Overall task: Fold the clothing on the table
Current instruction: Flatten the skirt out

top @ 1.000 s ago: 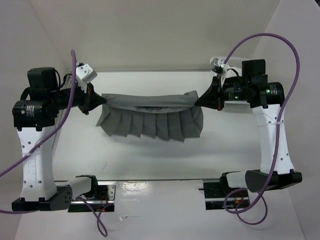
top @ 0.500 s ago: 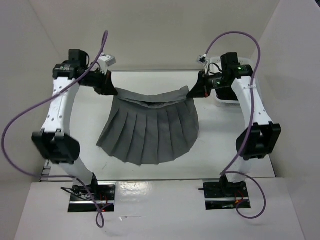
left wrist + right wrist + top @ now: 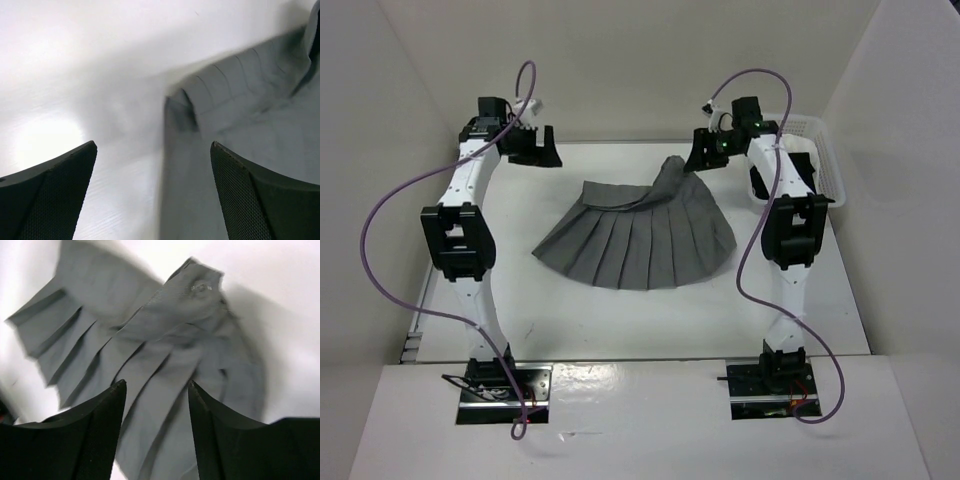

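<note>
The clothing [image 3: 638, 232], a grey pleated skirt, lies fanned out on the white table [image 3: 570, 320], hem toward the near side. Its waistband corner stands bunched up at the far right [image 3: 670, 172]. My left gripper [image 3: 534, 150] is open at the far left, off the skirt, nothing between its fingers; its own camera shows the clothing [image 3: 240, 125] lying to the right of the open fingers [image 3: 250, 200]. My right gripper [image 3: 701, 155] hovers open just beyond the raised corner; in its view the clothing [image 3: 165, 340] with a buttoned waistband lies below the spread fingers [image 3: 100, 430].
A white plastic basket [image 3: 820, 160] stands at the far right of the table, beside the right arm. White walls enclose the table at the back and both sides. Purple cables loop over both arms.
Both grippers have let go of the skirt's waistband and opened. The skirt dropped from hanging between them and now lies spread on the table. Both arms reached toward the far edge.
</note>
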Controlling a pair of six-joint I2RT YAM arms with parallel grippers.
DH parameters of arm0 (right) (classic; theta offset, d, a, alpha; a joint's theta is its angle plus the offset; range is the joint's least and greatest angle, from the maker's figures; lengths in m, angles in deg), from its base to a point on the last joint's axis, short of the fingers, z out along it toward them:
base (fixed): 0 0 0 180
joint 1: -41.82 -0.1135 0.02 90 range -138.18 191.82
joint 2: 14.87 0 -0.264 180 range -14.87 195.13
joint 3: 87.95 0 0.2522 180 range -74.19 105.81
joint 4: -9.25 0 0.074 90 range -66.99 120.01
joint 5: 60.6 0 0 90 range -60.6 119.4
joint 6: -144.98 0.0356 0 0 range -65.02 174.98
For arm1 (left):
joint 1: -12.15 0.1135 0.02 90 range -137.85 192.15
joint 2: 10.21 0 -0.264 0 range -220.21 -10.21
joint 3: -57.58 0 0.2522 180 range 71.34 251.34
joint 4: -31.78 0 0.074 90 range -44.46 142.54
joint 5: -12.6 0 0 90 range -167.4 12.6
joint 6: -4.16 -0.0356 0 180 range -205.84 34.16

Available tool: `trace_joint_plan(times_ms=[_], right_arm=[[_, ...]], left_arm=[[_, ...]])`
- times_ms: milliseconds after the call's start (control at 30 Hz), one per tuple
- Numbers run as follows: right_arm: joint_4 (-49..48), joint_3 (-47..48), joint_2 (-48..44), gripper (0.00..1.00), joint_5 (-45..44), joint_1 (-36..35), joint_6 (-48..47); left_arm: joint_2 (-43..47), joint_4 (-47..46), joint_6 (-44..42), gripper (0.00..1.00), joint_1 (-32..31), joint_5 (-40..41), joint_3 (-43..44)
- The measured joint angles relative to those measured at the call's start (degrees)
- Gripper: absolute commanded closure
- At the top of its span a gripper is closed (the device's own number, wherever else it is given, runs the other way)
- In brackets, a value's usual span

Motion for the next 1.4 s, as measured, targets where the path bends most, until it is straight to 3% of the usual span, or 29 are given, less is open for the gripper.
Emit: trace_joint_plan(times_ms=[200, 500, 633, 800, 1167, 1233, 1300, 1333, 1400], right_arm=[[-2.3, 0.1, -3.8, 0.35, -12.2, -1.9, 0.2], [-3.8, -15.4, -13.7, 0.32, -25.8, -14.2, -6.6], [-4.0, -21.8, -13.9, 0.32, -28.0, -18.3, -8.7], [-4.3, -26.0, -13.9, 0.32, -29.7, -17.4, -9.7], [-4.0, -25.8, -14.4, 0.32, -30.1, -18.3, -10.8], [-3.8, -23.7, -14.4, 0.32, -30.8, -20.5, -11.4], [-3.0, -20.2, -14.3, 0.32, -31.3, -23.4, -12.0], [-2.7, -18.0, -14.3, 0.32, -31.5, -25.0, -12.3], [-2.7, -13.7, -14.1, 0.32, -31.7, -27.5, -12.8]], left_arm=[[6.5, -6.8, 2.7, 0.0, 1.3, 3.4, -8.0], [12.2, -7.9, -0.3, 0.0, -5.8, 10.9, -30.8], [13.5, -8.6, -0.9, 0.0, -9.4, 14.5, -38.5], [16.9, -10.8, -0.6, 0.0, -10.4, 17.9, -44.8], [21.9, -13.5, 1.4, 0.01, -11.1, 23.8, -52.1], [22.9, -13.9, 1.6, 0.15, -11.1, 24.2, -52.1], [23.4, -14.1, 2.4, 0.41, -11.1, 24.2, -52.1], [23.5, -14.3, 2.6, 0.59, -11.1, 24.2, -52.1], [23.3, -14.2, 2.8, 0.73, -11.1, 24.2, -52.1]])
